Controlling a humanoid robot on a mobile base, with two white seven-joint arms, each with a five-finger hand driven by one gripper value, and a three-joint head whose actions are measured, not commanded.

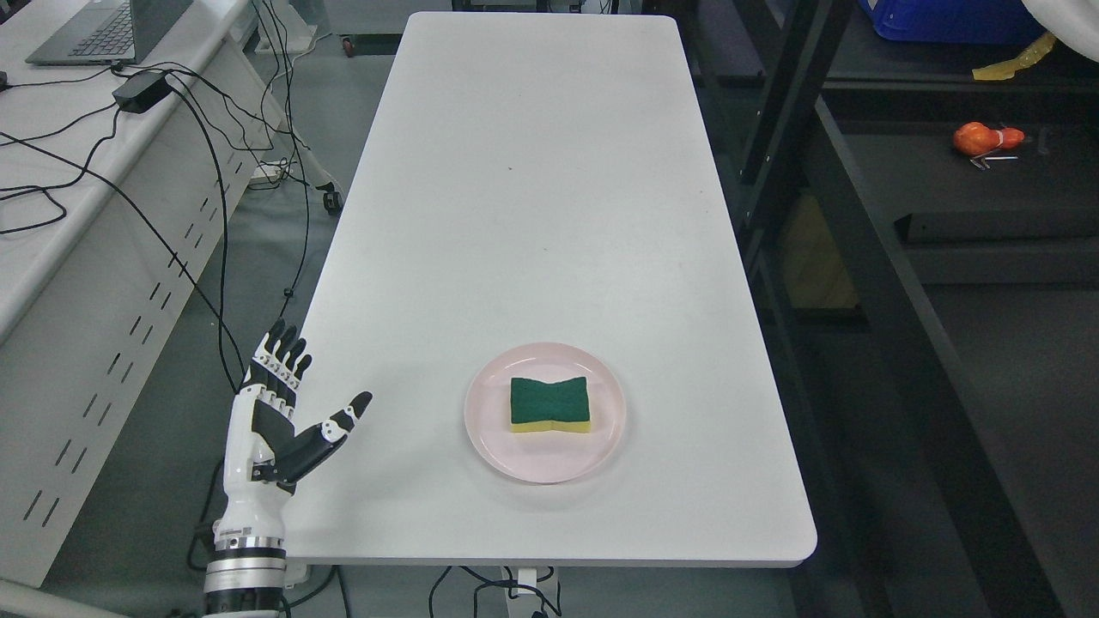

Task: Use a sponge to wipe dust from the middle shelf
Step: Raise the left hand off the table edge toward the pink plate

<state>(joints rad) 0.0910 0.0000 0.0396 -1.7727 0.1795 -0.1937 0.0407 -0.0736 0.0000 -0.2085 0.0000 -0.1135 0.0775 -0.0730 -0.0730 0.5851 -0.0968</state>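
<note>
The left hand (279,412) hangs open and empty at the desk's (532,172) left edge, well apart from the sponge (549,402) lying on the pink plate (498,442). A careless reach could slide the plate or pinch its rim, not the sponge, and the dark shelf (936,184) stands far right.

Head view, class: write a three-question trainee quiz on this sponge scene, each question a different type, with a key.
1. True or false: the sponge lies green side up on the pink plate.
2. Multiple choice: the left hand is A) gripping the sponge, B) open at the white table's left edge, C) resting on the plate.
3. Fill in: the orange object sits on the dark ____ at the picture's right.

Key
1. True.
2. B; its fingers are spread and hold nothing.
3. Shelf.
</note>
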